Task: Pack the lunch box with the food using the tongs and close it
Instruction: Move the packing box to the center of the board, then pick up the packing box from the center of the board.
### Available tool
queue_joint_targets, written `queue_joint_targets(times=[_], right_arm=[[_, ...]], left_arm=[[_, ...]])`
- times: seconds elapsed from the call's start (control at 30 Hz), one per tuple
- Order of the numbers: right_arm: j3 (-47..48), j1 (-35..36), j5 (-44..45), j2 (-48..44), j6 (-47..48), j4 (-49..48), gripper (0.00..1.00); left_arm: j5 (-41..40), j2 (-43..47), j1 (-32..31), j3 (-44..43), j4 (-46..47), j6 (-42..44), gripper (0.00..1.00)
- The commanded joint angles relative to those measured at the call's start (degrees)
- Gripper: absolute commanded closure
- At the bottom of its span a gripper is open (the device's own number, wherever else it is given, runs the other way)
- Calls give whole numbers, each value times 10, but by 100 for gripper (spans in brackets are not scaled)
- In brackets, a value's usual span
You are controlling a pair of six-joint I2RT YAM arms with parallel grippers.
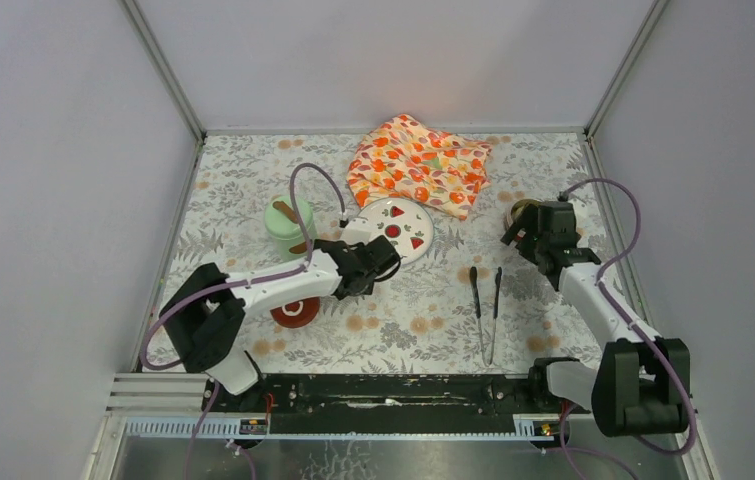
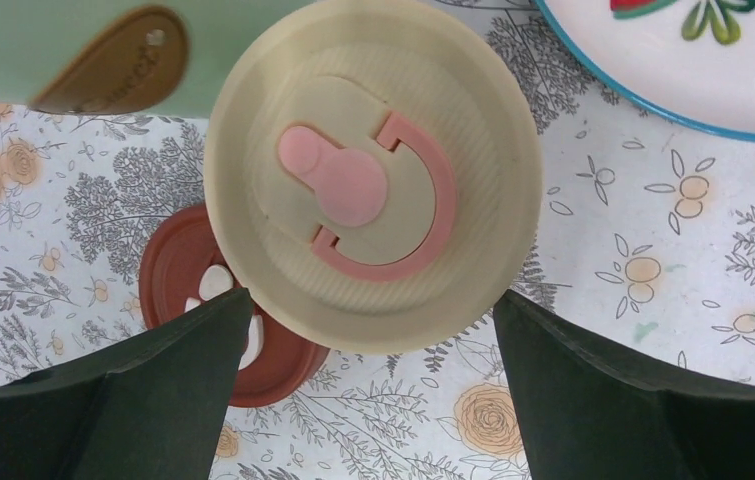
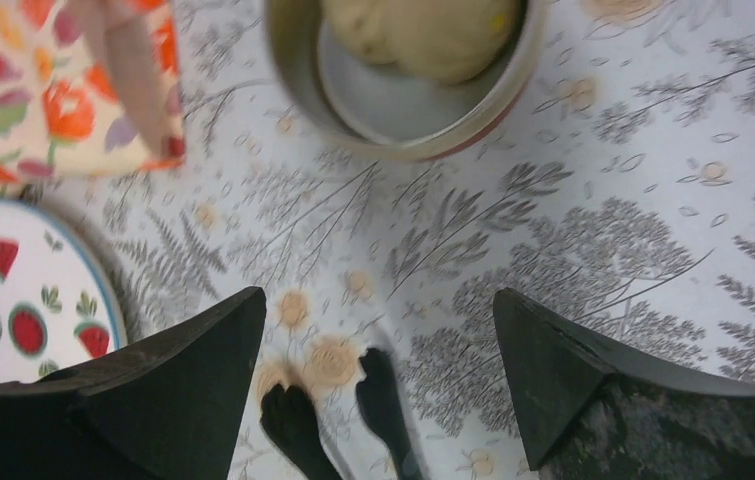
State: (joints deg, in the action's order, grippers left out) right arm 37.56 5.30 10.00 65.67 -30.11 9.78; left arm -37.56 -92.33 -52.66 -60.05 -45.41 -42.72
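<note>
The left gripper (image 2: 373, 298) is hanging wide-jawed and empty; the round cream lid with pink handle (image 2: 373, 170) is lying between the jaws' tips, overlapping a dark red lid (image 2: 178, 275). The right gripper (image 3: 378, 295), equally wide and empty, is hovering with the ends of slim dark tongs (image 3: 385, 395) lying between its jaws, a steel bowl (image 3: 298, 90) of beige balls (image 3: 423, 40) beyond.

Lab booth (blank white walls (image 1: 53, 150), metal frame (image 1: 167, 75)).
</note>
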Motion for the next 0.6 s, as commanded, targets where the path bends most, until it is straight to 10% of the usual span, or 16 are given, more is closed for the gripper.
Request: queue_joint_targets(times=[0.0,0.57], right_arm=[[49,-65,-27,43,-27,-34,10],[132,-108,32,201,-77,-45,37]], left_arm=[[-22,38,10,3,-2,2,2],[56,295,132,-107,9,195,2]])
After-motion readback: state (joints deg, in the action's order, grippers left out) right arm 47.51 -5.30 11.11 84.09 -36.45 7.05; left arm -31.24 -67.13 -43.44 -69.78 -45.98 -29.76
